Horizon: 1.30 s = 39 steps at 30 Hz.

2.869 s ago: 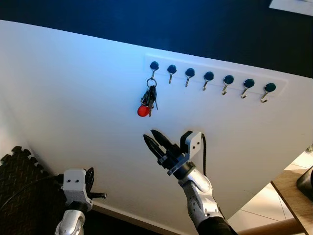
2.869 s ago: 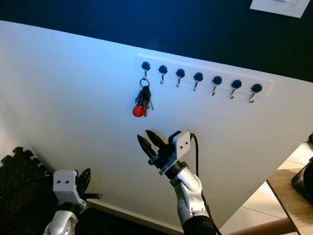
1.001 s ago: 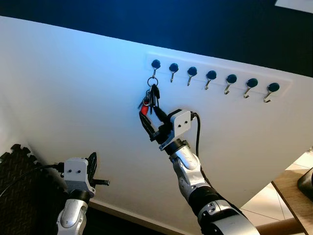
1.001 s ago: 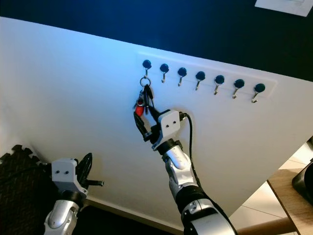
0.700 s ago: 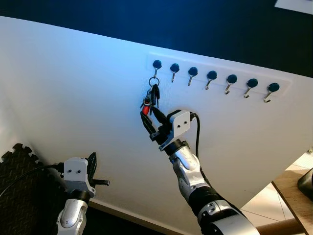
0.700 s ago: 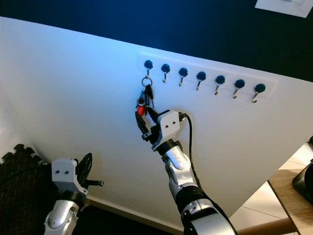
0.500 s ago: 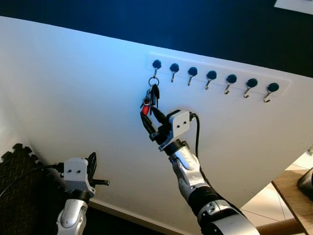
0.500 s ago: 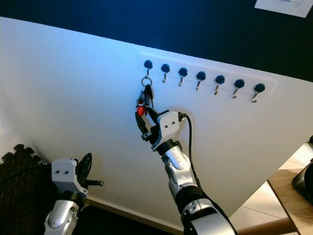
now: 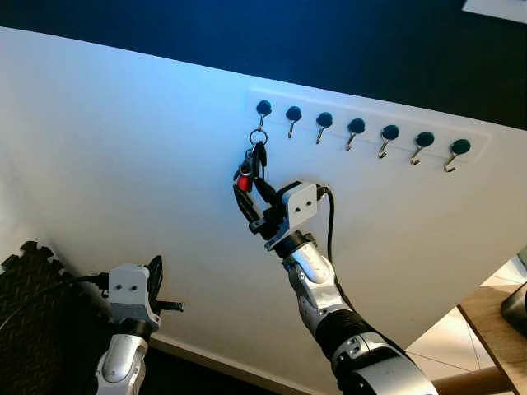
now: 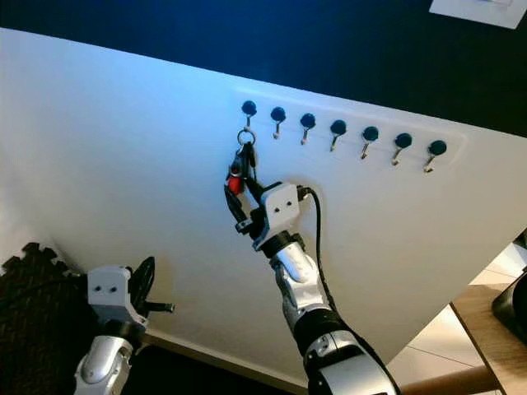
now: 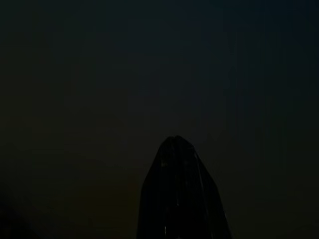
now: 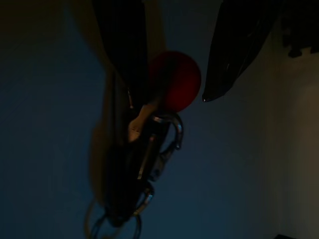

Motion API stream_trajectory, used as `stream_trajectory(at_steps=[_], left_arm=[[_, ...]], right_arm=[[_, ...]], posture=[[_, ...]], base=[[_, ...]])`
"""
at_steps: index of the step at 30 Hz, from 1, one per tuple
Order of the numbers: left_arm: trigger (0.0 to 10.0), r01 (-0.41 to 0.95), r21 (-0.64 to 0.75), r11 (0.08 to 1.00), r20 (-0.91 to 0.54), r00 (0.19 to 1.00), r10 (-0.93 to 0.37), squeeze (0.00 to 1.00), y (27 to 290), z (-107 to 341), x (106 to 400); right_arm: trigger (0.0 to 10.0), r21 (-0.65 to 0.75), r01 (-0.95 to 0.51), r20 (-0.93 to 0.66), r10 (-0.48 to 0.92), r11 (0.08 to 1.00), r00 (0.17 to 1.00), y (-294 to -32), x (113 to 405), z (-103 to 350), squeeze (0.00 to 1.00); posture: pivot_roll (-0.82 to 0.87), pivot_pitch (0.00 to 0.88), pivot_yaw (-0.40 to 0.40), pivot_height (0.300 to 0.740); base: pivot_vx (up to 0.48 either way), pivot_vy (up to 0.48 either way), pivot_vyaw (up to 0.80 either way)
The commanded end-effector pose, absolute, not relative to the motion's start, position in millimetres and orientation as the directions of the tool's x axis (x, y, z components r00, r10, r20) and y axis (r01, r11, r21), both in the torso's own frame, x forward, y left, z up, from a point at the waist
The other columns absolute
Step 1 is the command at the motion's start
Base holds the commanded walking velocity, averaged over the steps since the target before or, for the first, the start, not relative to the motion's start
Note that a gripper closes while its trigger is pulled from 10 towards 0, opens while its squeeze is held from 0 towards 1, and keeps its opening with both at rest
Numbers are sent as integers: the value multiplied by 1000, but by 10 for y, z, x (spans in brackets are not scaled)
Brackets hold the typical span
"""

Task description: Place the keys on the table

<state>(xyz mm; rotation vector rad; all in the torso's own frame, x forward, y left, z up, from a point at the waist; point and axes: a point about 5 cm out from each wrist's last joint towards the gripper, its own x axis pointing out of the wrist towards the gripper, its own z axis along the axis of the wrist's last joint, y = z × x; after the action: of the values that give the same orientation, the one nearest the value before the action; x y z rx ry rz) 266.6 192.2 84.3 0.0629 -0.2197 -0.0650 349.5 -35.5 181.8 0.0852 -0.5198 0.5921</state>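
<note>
Right gripper (image 9: 251, 188) spread around the hanging keys (image 9: 252, 164)

Bare white wall lies open all round it; dark keys and red fob dangle between its fingers from the end hook (image 9: 263, 109).

You can't make out indiv. keys in the bunch (image 9: 252, 167) from the head cam, too small; its lower end w/ red fob (image 12: 174, 81) sits partly behind the right gripper (image 9: 251, 191) fingers. Right wrist view is dim: key ring cut off by the frame edge, blades merge into one dark mass, can't tell whether the fingertips touch the fob. Left wrist view near black, you get just one dark finger outline (image 11: 182, 191). Left gripper (image 9: 153, 284) edge-on to the head cam, finger gap unreadable. Wooden table (image 9: 494, 317) cut off at the frame corner.
</note>
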Motion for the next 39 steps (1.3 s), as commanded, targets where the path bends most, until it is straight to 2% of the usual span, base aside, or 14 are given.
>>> stream_trajectory(at_steps=[1,5,8,14,32,39], left_arm=[[10000,66,70,995,207,975,-79,0,1885,830,2654],[10000,64,71,995,208,975,-78,0,1887,832,2655],[10000,61,74,995,210,975,-75,0,1888,837,2656],[10000,61,76,995,210,975,-76,0,1888,839,2657],[10000,64,80,995,217,973,-80,0,1871,855,2666],[10000,74,87,993,219,971,-92,0,1845,857,2667]], right_arm=[[10000,-10,-641,576,529,767,623,131,3358,2044,0],[10000,-26,-643,599,527,766,603,139,3340,2093,0],[10000,-72,-650,655,527,756,541,162,3281,2224,0],[10000,-112,-662,681,542,741,492,196,3224,2291,0],[10000,-114,-639,712,511,761,482,145,3201,2370,0],[10000,-32,-619,657,484,784,578,54,3257,2205,0]], posture=[[139,73,-119,740],[140,73,-120,740],[142,74,-121,740],[140,73,-118,740],[139,74,-119,740],[139,74,-121,740]], base=[[0,0,0],[0,0,0],[0,0,0],[0,0,0],[0,0,0],[0,0,0]])
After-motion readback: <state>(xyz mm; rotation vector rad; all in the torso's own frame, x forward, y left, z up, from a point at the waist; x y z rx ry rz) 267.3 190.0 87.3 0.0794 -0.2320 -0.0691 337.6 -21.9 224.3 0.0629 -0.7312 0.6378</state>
